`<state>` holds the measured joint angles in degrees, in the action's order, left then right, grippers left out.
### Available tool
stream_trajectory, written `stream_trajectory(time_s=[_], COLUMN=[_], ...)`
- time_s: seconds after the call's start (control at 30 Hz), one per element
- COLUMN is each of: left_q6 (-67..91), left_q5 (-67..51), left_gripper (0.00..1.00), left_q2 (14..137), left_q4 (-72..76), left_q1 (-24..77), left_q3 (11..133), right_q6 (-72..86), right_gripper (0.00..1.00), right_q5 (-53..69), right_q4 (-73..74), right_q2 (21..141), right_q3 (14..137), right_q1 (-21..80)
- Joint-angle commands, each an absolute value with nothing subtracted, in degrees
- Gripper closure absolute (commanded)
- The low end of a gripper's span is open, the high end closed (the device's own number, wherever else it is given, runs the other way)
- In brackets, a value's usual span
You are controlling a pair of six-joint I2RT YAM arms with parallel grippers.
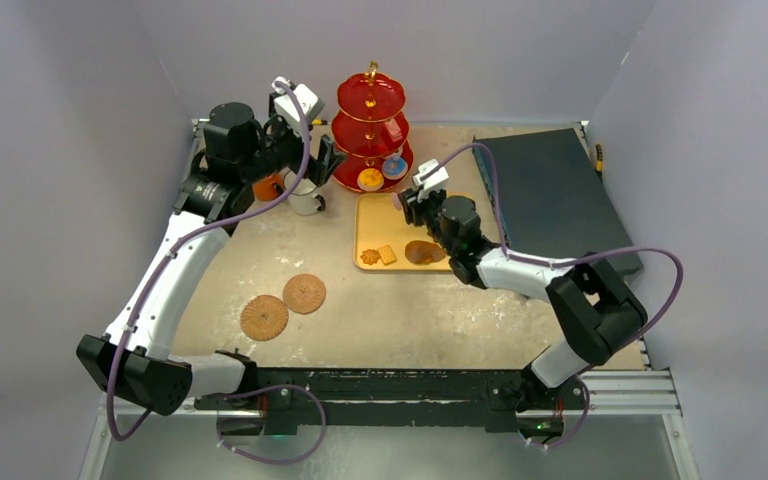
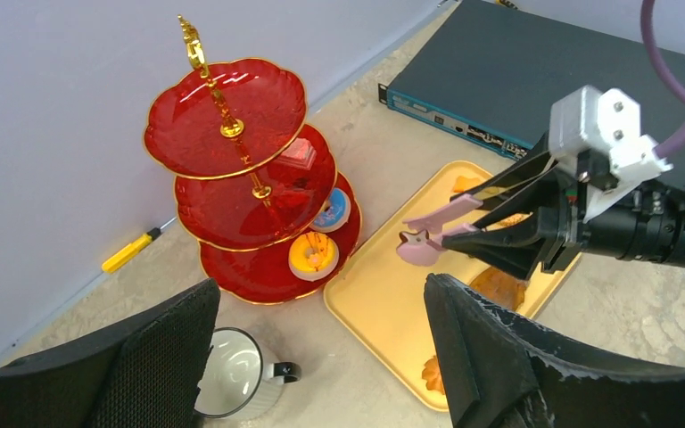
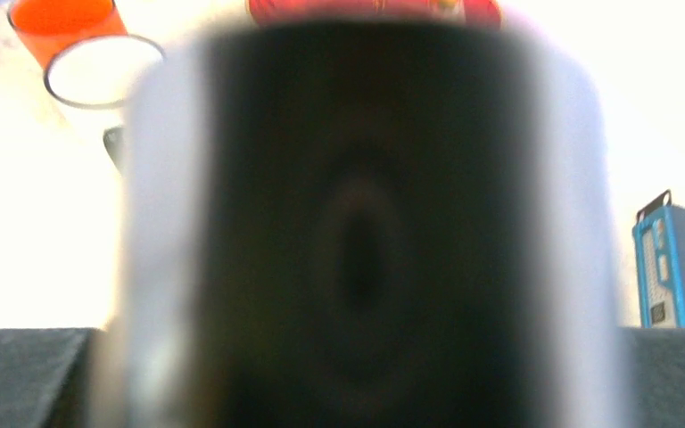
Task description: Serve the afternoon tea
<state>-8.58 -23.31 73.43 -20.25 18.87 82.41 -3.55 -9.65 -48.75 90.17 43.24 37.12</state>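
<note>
- Two pastries, an orange-yellow one [image 2: 312, 254] and a blue one [image 2: 332, 209], are already sitting on the lowest tier of the red stand [image 2: 232, 169], just ahead of both grippers.
- The right gripper [image 2: 491, 241] is clenching the metal tongs [image 2: 464, 207], hovering above the far end of the yellow tray [image 2: 383, 303]. I cannot tell whether the pink tips are pinching a pastry.
- Three pieces are lying on the tray behind and below that gripper: a flower biscuit [image 1: 369, 257], a square biscuit [image 1: 387, 254] and a brown pastry [image 1: 422, 251].
- The left gripper [image 2: 321, 374] is hanging wide apart and empty, with the white mug [image 2: 232, 383] directly beneath it and the orange mug [image 1: 268, 186] just behind.
- The step in hand looks like ferrying sweets from tray to stand.
- Next, I judge, the tongs are needing to reach forward over a tier, clear of the gold handle [image 2: 198, 49], and ease apart gently so nothing is rolling off.
</note>
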Motion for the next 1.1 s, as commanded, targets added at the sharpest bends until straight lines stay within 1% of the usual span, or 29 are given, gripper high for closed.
stream_trajectory(time_s=[0.0,0.2,0.43,0.6,0.8,1.07], left_q6=[-8.6,-8.9,-9.8,-10.4,-10.9,-10.9], left_q5=[-22.1,-21.7,-21.3,-21.2,-21.4,-22.2], left_gripper=[0.16,0.16,0.17,0.17,0.17,0.19], left_q2=[73.3,73.0,72.4,72.2,72.1,72.2], left_q4=[-17.8,-18.0,-18.3,-18.7,-18.9,-18.4], left_q1=[18.2,18.0,17.8,17.7,17.6,17.5], left_q3=[84.7,84.6,84.2,84.2,84.0,83.7], right_q6=[-6.4,-10.0,-12.0,-12.3,-12.4,-11.9], right_gripper=[0.78,0.79,0.80,0.80,0.81,0.82], right_q5=[-9.9,-8.7,-7.0,-6.5,-5.1,-2.8], right_q4=[-51.2,-49.6,-48.9,-48.6,-48.0,-46.9], right_q2=[88.6,93.0,100.9,105.6,105.0,95.6], right_q3=[49.2,58.9,70.3,75.3,76.5,70.3], right_q1=[37.3,37.3,36.9,36.3,36.0,36.0])
